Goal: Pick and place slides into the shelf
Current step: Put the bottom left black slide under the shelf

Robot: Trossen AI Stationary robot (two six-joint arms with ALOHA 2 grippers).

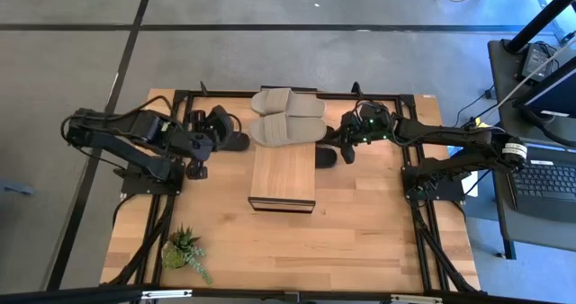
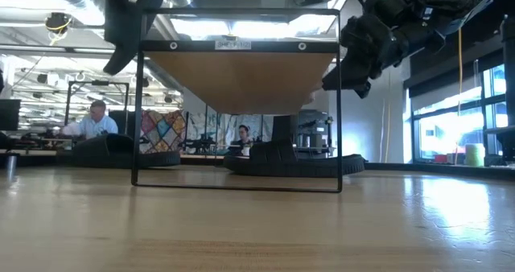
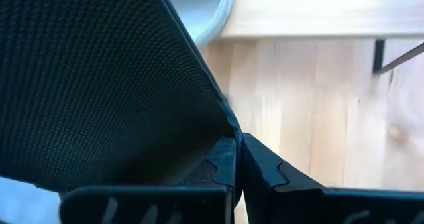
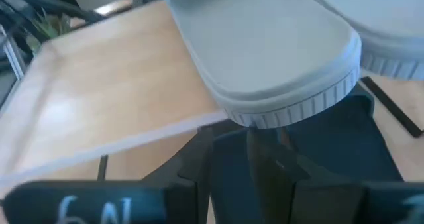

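Black slide [image 3: 99, 78] — pinched in left fingers [image 3: 218, 174]; right fingers [image 4: 265, 164] narrowly parted.

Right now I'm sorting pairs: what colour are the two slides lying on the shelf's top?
Beige-grey, both slides; the high view shows it best.

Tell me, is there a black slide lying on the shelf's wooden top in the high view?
No, the two beige slides rest at the far end of the shelf, and no black one lies on it.
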